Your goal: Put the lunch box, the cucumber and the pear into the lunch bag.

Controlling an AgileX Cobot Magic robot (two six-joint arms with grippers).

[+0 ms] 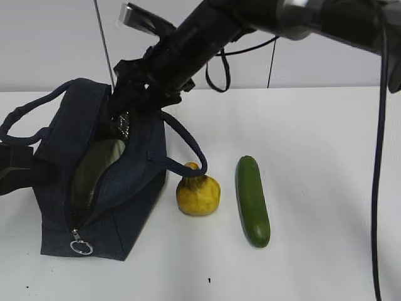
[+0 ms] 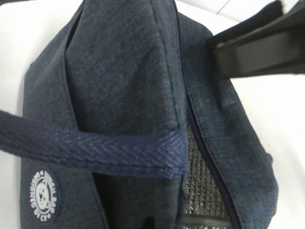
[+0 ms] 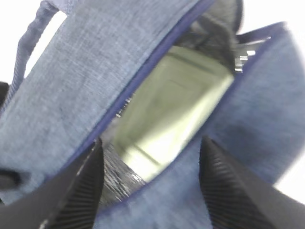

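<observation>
The navy lunch bag (image 1: 135, 188) lies on the white table at the left with its zipper open. The lunch box (image 1: 94, 166) sits inside it, its pale green lid showing, also in the right wrist view (image 3: 176, 105). The yellow pear (image 1: 198, 193) and the dark green cucumber (image 1: 252, 200) lie on the table to the bag's right. My right gripper (image 1: 128, 94) (image 3: 152, 143) is open and empty over the bag's far end, jaws spread across the opening. My left gripper (image 1: 37, 168) grips the bag's left side; its fingers are hidden in the left wrist view, which the bag (image 2: 124, 71) fills.
The bag's ring zipper pull (image 1: 81, 246) lies at its near end. One loop handle (image 1: 188, 147) arches toward the pear. Silver lining (image 2: 200, 181) shows inside the opening. The right arm (image 1: 294, 19) crosses above the table's back; cables hang behind it.
</observation>
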